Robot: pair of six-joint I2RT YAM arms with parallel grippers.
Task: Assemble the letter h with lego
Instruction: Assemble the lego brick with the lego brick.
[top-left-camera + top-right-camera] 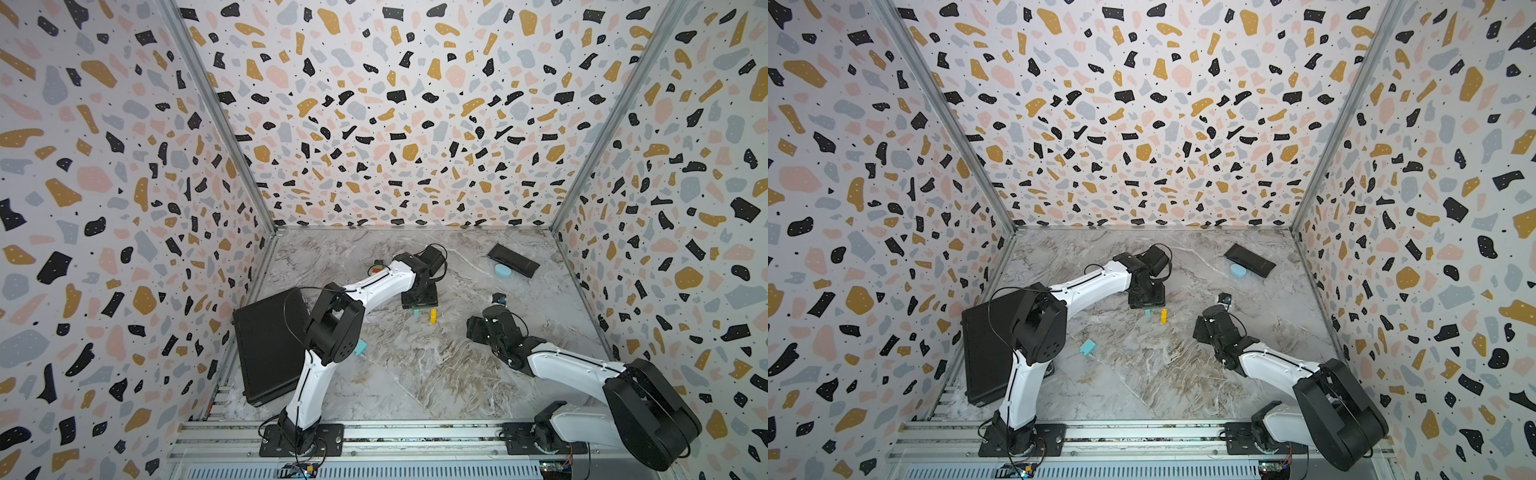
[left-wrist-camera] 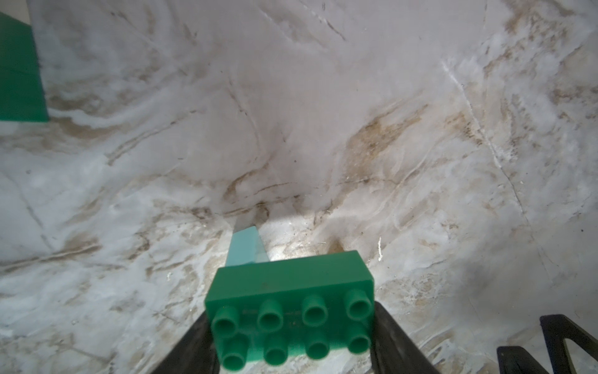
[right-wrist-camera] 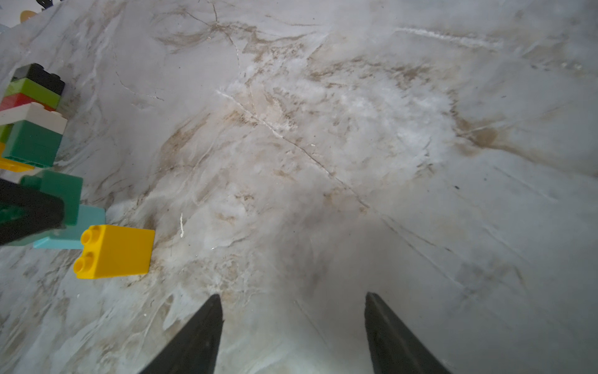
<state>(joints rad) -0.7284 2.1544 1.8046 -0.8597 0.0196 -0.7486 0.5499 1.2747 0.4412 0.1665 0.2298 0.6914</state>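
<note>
Though the black hard case (image 1: pixel 266 345) lies flat on the left side of the marble-veined desk (image 3: pixel 356 145), its lid is down and whatever it holds is hidden. A slimmer flat black sleeve (image 1: pixel 513 259) lies at the far right, with a smooth pale-blue oval thing (image 1: pixel 503 270) touching its near edge. The left claw (image 2: pixel 291 311) is clenched on a dark green brick (image 2: pixel 288 291) of glossy plastic, with eight hollow round studs in two rows facing the wrist camera. Faint raised marks between the studs are too blurred to read. Just beyond it sits a light blue brick (image 2: pixel 246 246), on the desk below. Just beside that, a yellow brick (image 3: pixel 116 251) lies on its side on the desk, two studs pointing sideways. Near them is a cluster of joined bricks (image 3: pixel 32 119) in black, lime, red, white and dark green layers. A turquoise brick (image 1: pixel 1088 347) lies apart, near the left arm's elbow. The right claw (image 3: pixel 293 295) hangs released over the desk, its two tapered black fingers spread wide.
</note>
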